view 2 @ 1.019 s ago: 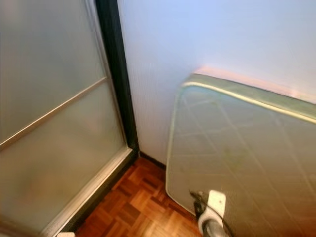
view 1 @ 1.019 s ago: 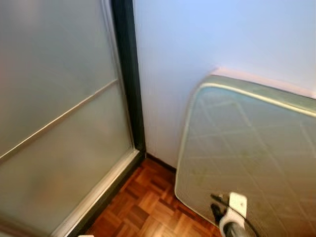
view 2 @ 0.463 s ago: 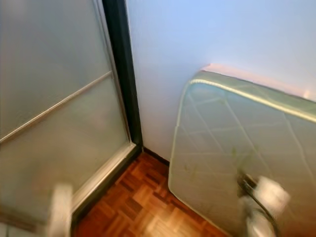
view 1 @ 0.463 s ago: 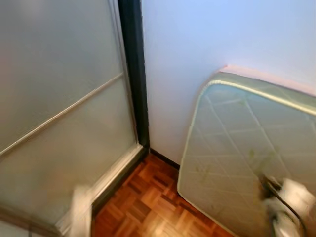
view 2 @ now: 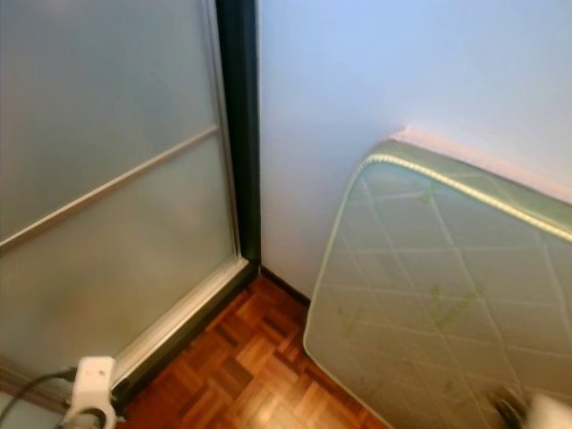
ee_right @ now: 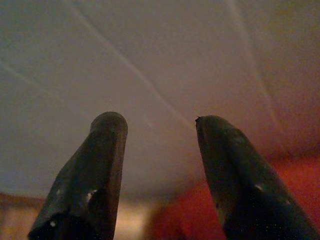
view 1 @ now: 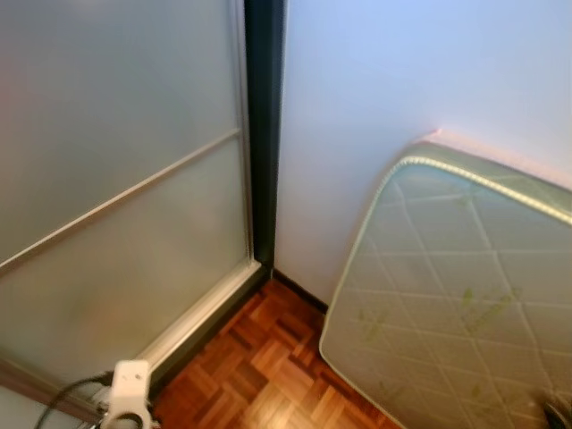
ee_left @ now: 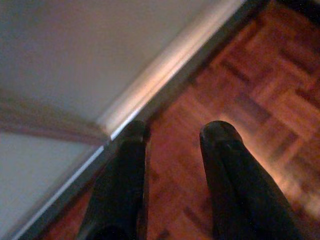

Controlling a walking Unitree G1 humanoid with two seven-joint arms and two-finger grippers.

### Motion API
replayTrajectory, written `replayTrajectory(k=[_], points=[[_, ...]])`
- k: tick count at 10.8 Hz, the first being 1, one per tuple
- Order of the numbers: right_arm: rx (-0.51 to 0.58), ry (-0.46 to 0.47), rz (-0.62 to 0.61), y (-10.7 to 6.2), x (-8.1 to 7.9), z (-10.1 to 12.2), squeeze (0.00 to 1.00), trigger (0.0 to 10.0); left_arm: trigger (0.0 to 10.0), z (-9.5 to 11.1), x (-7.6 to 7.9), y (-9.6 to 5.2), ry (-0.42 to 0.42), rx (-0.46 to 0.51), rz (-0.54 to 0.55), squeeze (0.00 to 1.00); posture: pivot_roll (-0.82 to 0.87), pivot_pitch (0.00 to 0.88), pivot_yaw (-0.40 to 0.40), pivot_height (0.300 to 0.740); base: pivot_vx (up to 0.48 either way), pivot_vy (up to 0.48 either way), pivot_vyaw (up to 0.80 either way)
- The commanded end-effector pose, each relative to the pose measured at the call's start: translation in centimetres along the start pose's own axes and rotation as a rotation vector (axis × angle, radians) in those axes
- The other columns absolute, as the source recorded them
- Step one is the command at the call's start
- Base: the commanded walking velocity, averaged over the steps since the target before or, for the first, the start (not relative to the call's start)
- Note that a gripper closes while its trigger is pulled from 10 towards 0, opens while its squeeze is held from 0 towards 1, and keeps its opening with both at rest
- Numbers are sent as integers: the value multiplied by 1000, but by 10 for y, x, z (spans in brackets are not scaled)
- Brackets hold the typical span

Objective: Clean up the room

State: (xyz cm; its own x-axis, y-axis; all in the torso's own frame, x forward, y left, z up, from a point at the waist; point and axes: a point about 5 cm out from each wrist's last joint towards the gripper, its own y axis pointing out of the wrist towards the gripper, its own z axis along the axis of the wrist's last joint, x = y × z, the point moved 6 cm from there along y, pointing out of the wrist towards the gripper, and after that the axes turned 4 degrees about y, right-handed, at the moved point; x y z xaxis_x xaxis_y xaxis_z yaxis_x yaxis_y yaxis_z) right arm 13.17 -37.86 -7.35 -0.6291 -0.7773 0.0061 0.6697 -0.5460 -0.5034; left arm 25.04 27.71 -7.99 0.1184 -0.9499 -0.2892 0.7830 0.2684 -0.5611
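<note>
A quilted mattress (view 1: 456, 295) leaned on its edge against the pale wall (view 1: 402, 80) at about four o'clock in the head view, its lower corner resting on the parquet floor (view 1: 268, 375), with a frosted sliding door (view 1: 116, 179) at nine o'clock. The left gripper (ee_left: 172, 132) hung over the parquet beside the door's bottom rail (ee_left: 165, 65), fingers parted and holding nothing. The right gripper (ee_right: 159, 120) faced the mattress surface, its fingers likewise spread and empty
</note>
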Motion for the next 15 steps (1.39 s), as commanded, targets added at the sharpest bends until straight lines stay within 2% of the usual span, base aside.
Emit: replayTrajectory(k=[1, 2, 3, 4, 5, 6, 7, 8, 9, 10, 11, 12, 13, 14, 15], points=[[-73, -10, 4, -8, 0, -20, 0, 10000, 10000, 1, 5, -1, 7, 17, -12, 0, 238, 26, -75, 740, 0, 0, 0], [-90, -25, 38, -19, -9, -38, 0, 10000, 10000, 17, 2, 1, 28, 83, -13, 0, 235, 33, -62, 740, 0, 0, 0], [-41, 40, 60, -22, -21, -37, 0, 10000, 10000, 40, -6, 3, 18, 176, 16, 0, 225, 36, -46, 740, 0, 0, 0], [28, 56, 144, -20, -50, -27, 0, 10000, 10000, 80, -14, 1, 19, 343, 40, 0, 222, 41, -26, 740, 0, 0, 0], [83, 43, 225, -19, -76, -17, 0, 10000, 10000, 112, -10, -4, 54, 478, 24, 0, 224, 50, -21, 740, 0, 0, 0], [150, 65, 266, -21, -96, -6, 0, 10000, 10000, 151, 4, -19, 134, 644, -20, 0, 227, 56, -18, 740, 0, 0, 0], [173, 67, 273, -25, -99, -5, 0, 10000, 10000, 168, 19, -31, 190, 730, -53, 0, 233, 54, -19, 740, 0, 0, 0], [195, 73, 237, -34, -86, -7, 0, 10000, 10000, 179, 39, -53, 259, 821, -90, 0, 231, 58, -22, 740, 0, 0, 0], [187, 67, 201, -39, -71, -11, 0, 10000, 10000, 176, 48, -64, 290, 839, -105, 0, 224, 61, -24, 740, 0, 0, 0], [134, 52, 170, -38, -61, -21, 0, 10000, 10000, 169, 48, -64, 261, 810, -99, 0, 221, 60, -27, 740, 0, 0, 0], [43, 107, 120, -28, -57, -33, 0, 10000, 10000, 158, 45, -53, 242, 744, -89, 0, 229, 56, -36, 740, 0, 0, 0], [-103, 98, 110, -22, -64, -54, 0, 10000, 10000, 136, 22, -27, 138, 584, -22, 0, 234, 43, -38, 740, 0, 0, 0], [-201, 99, 79, -20, -68, -68, 0, 10000, 10000, 99, 6, -5, 83, 381, 7, 0, 239, 34, -35, 740, 0, 0, 0], [-263, 102, 76, -21, -73, -77, 0, 10000, 10000, 64, 2, 5, 104, 214, -2, 0, 237, 27, -29, 740, 0, 0, 0], [-334, 93, 93, -24, -83, -88, 0, 10000, 10000, 17, 3, 5, 103, 10, -26, 0, 227, 23, -13, 740, 0, 0, 0]])
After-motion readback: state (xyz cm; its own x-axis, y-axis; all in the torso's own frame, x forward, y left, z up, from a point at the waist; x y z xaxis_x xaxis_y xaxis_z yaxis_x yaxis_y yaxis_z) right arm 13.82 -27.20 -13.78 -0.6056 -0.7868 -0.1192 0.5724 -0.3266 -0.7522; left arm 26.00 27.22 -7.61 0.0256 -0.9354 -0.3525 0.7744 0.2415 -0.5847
